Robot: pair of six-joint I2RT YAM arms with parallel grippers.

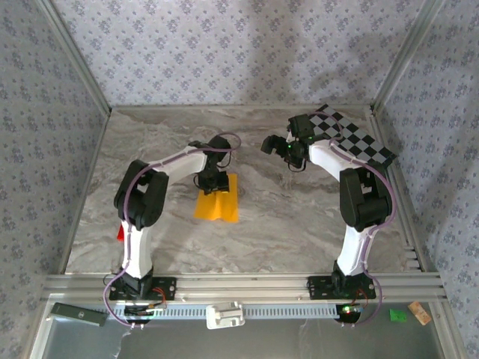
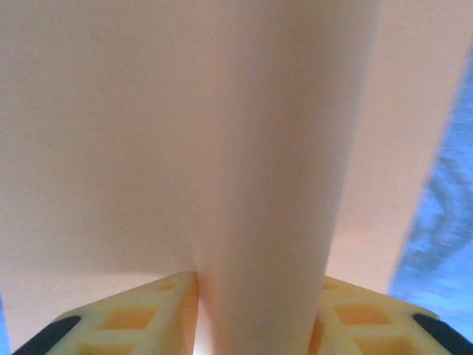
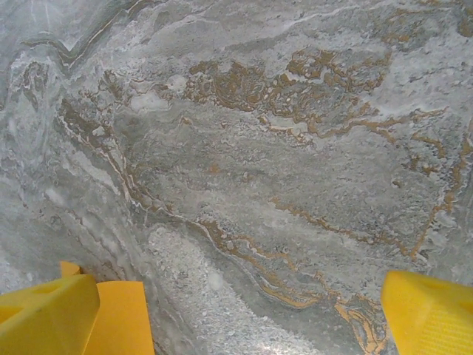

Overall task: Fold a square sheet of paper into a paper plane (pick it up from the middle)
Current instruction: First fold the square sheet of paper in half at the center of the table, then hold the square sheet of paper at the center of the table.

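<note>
The orange-yellow square sheet of paper (image 1: 218, 202) lies bent on the marble table (image 1: 284, 217) left of centre, a fold raised along its middle. My left gripper (image 1: 215, 182) points down at that fold. In the left wrist view a raised fold of the sheet (image 2: 266, 148) runs up from between the yellow fingers (image 2: 140, 318), and my left gripper (image 2: 255, 296) is closing on it. My right gripper (image 1: 275, 143) hovers to the right of the paper and apart from it. Seen from the right wrist, that gripper (image 3: 244, 303) is open over bare marble (image 3: 259, 148).
A black-and-white checkered board (image 1: 353, 134) lies at the back right corner, just behind the right arm. A small red block (image 1: 120, 232) sits beside the left arm's base link. Patterned walls close the table on three sides, and an aluminium rail (image 1: 247, 286) runs along the near edge.
</note>
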